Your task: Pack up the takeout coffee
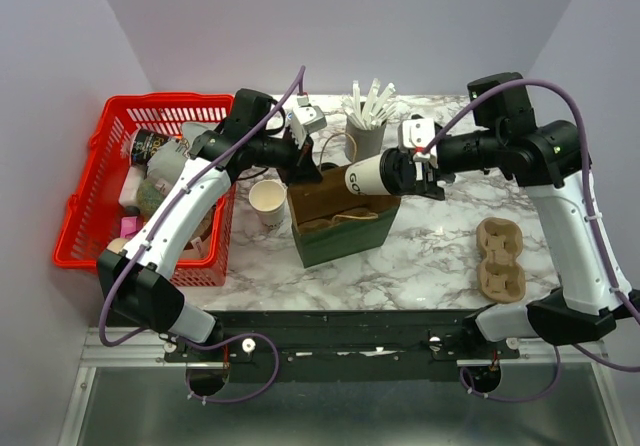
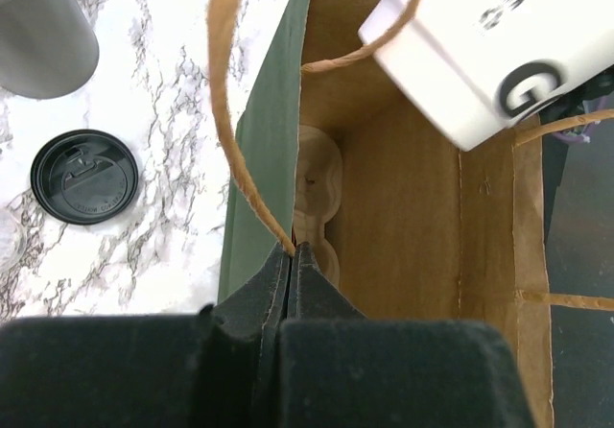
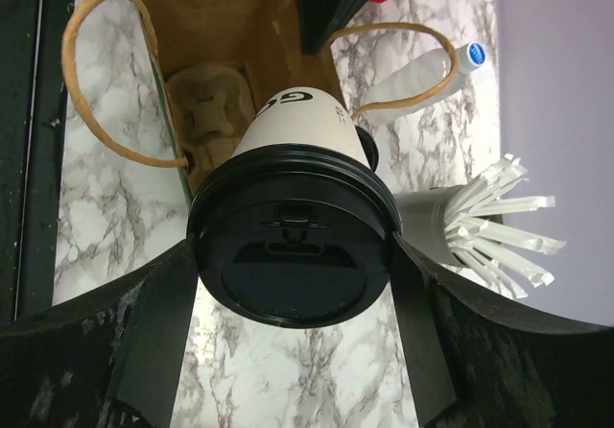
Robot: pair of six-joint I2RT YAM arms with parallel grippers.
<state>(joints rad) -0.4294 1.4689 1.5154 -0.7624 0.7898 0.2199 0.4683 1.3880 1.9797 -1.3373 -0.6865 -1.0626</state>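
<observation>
The takeout coffee (image 3: 288,159) lies clamped between the right tool's (image 3: 293,294) fingers.

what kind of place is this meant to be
Probably a staged coffee-shop packing counter in a robot test cell: a marble-look table, a lidded takeout coffee over a paper bag, a pulp cup carrier.

This is a robotics lab test cell. Plain pale walls (image 1: 300,26) box in a marble-patterned tabletop (image 1: 440,246). A left arm (image 1: 180,206) and a right arm (image 1: 575,226), trailing purple cables (image 1: 570,106), are bolted to a black rail (image 1: 350,331) above a bare metal frame (image 1: 330,396). The café goods are staged props: takeout coffee (image 1: 368,178), green paper bag (image 1: 340,236), pulp cup carrier (image 1: 500,258), grey cup of white sticks (image 1: 368,126) and a cluttered red plastic basket (image 1: 90,196).
</observation>
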